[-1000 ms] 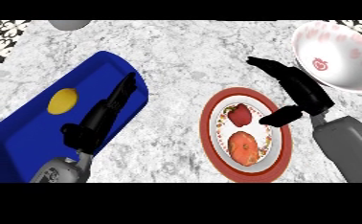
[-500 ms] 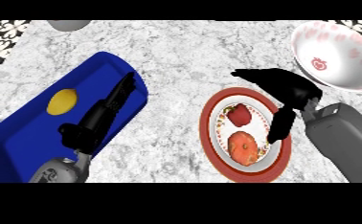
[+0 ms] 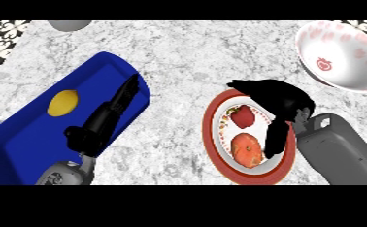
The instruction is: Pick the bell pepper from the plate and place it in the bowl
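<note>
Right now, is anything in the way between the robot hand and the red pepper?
Nothing visible. The right robot hand hovers over the plate, beside the bell pepper. The orange fruit lies nearer the robot, out of the way.

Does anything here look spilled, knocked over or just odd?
Nothing stands out. The bell pepper and an orange fruit lie on the plate, the bowl sits upright, and a yellow item rests on the blue tray.

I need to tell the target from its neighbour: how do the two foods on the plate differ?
The bell pepper is darker red and lies at the plate's far end. The orange fruit is paler, rounder and lies nearer. The right hand arches over the bell pepper; its thumb hangs beside the orange fruit. Both lie on the plate.
</note>
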Robot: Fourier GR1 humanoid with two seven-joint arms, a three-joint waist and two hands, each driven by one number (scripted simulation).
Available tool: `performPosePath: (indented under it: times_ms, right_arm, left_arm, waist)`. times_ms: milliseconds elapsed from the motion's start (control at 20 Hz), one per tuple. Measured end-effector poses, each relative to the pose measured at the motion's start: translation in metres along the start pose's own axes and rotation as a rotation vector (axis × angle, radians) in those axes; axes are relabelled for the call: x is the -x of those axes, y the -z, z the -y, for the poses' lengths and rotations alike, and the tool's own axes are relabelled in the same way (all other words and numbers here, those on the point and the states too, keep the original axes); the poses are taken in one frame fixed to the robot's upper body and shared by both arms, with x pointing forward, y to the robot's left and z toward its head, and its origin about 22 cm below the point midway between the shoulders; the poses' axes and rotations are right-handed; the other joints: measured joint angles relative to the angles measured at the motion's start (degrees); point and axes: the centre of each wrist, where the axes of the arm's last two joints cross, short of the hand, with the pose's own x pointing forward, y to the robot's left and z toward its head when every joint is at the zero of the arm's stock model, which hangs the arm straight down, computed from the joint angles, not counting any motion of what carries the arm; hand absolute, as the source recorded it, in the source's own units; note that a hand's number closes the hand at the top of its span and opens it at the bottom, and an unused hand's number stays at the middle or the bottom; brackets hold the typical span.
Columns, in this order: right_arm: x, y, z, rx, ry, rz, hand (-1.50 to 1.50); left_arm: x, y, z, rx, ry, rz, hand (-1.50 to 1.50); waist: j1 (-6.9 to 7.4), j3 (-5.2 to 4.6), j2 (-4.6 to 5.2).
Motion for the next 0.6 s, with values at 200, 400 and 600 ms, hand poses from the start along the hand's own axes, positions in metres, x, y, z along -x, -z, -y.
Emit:
performPosePath:
  times_ms: [200, 400, 600]
  right_arm:
    - [-0.003, -0.002, -0.015, 0.021, -0.019, -0.004, -1.50]
    - [-0.003, 0.001, -0.028, 0.075, -0.031, -0.003, -1.50]
    - [-0.002, 0.001, -0.036, 0.132, -0.038, 0.006, -1.50]
  left_arm:
    - [0.000, 0.005, -0.002, 0.004, -0.007, 0.001, 0.00]
    - [0.000, 0.006, -0.009, 0.004, -0.005, -0.001, 0.00]
    - [-0.001, 0.005, -0.007, 0.002, -0.007, 0.004, 0.00]
  waist:
    - [-0.04, 0.03, 0.03]
    - [0.02, 0.02, 0.06]
    - [0.06, 0.03, 0.05]
